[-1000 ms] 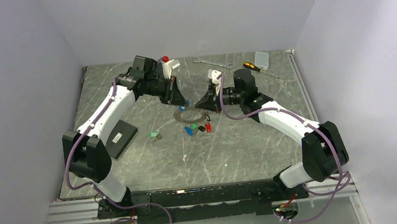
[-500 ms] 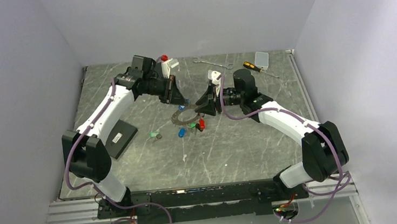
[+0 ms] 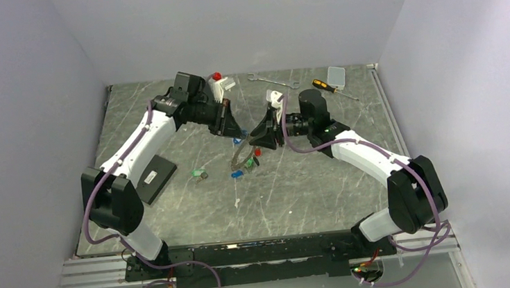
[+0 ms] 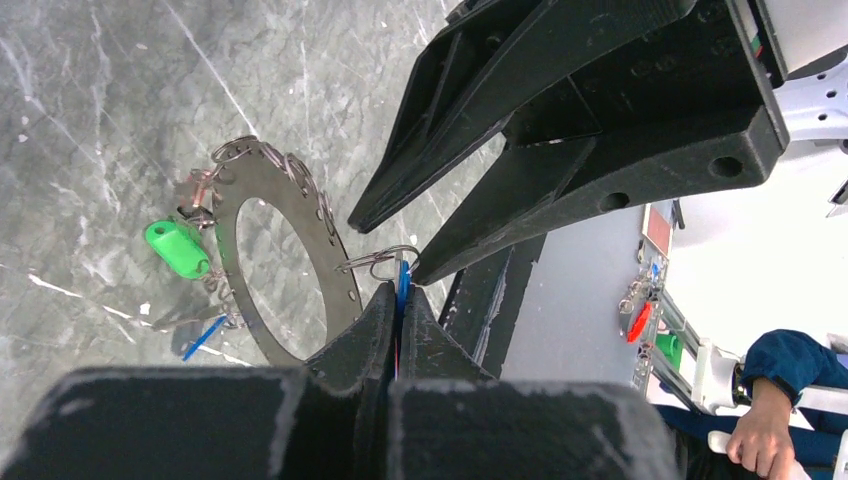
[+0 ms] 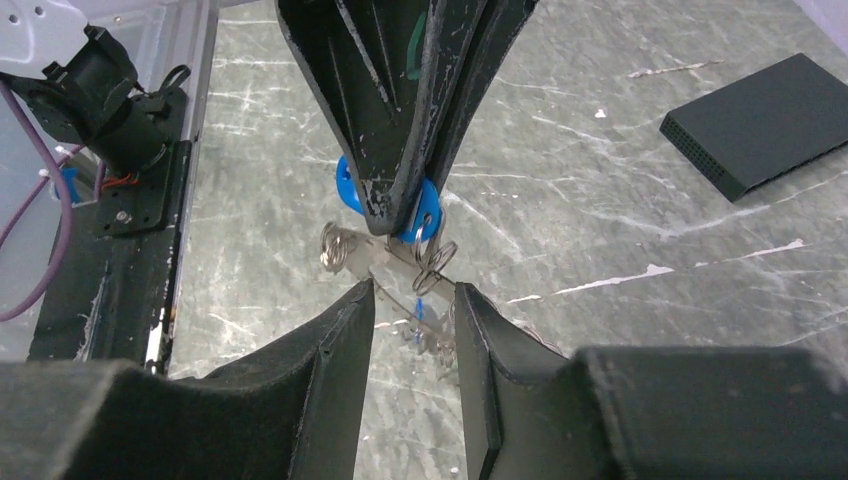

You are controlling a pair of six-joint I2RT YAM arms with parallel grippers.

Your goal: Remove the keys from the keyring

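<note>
Near and left on the surface (image 3: pixel 298 189), one key with a teal tag (image 3: pixel 200 173) lies alone. Just beyond it the keyring (image 4: pixel 255 178), a flat thin grey ring with small holes and wire loops along its rim, stands tilted. Its low edge points near-left and its high edge far-right. A green tag (image 4: pixel 178 248) hangs from it. At the high edge the left claw (image 4: pixel 398 290) is clamped on a blue-tagged key (image 5: pixel 422 220). The right claw (image 5: pixel 412 295) faces it, fingers apart.

Keyring (image 3: pixel 240 153) mid table (image 3: pixel 311 181), between the claws.
Left claw (image 3: pixel 235 132) at its far-left edge, on one key (image 5: pixel 420 215); right claw (image 3: pixel 259 142) just right; loose key (image 3: pixel 200 174), then box (image 3: pixel 154 177), leftward; wrench (image 3: pixel 273 81), screwdriver (image 3: pixel 324 86) far right.
</note>
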